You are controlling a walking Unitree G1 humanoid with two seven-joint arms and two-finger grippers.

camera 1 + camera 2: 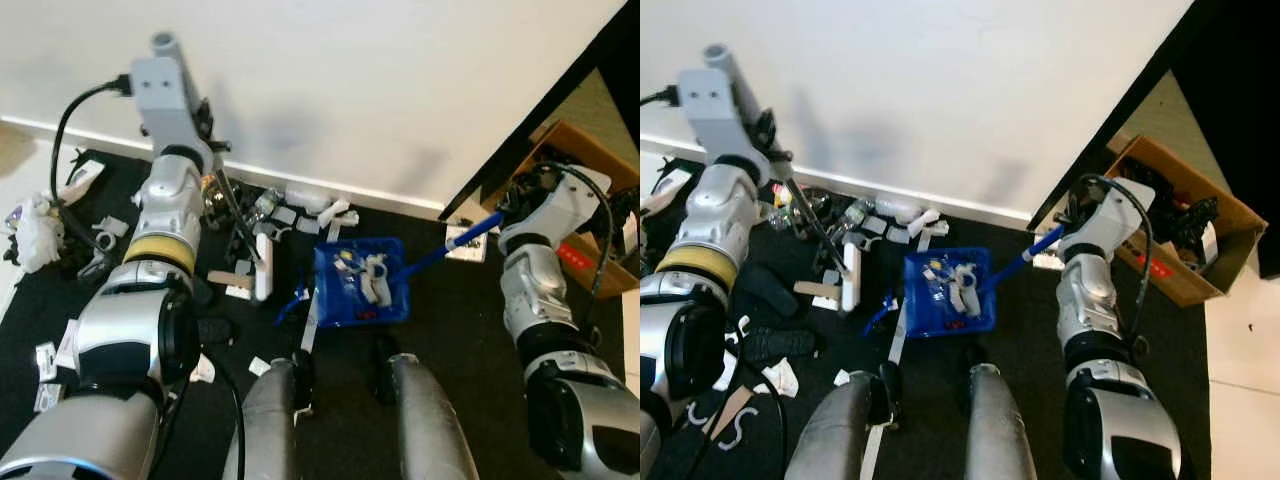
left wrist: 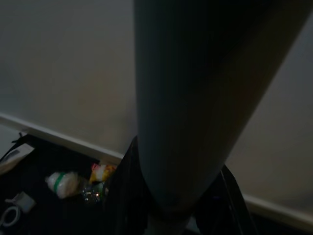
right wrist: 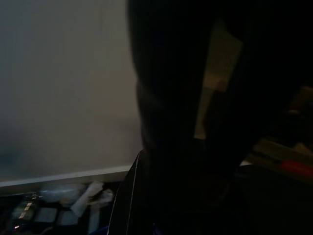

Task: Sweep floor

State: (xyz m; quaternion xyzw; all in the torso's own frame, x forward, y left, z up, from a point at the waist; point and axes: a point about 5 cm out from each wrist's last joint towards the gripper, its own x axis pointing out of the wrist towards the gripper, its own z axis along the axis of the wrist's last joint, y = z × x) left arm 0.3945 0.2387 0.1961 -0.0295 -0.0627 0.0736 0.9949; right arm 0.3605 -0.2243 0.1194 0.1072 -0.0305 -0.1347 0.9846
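— Legs stand nearest; where's the dustpan?
— On the black floor just ahead, holding scraps, with litter along the wall.
— Who holds what?
— Right end effector grips its blue handle; left end effector clamps the broom pole.
— Handling?
— Probably light, rigid plastic; keep it level.

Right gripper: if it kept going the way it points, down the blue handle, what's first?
Likely the blue dustpan: the right gripper holds its handle, which runs straight to the pan. Depth is uncertain.
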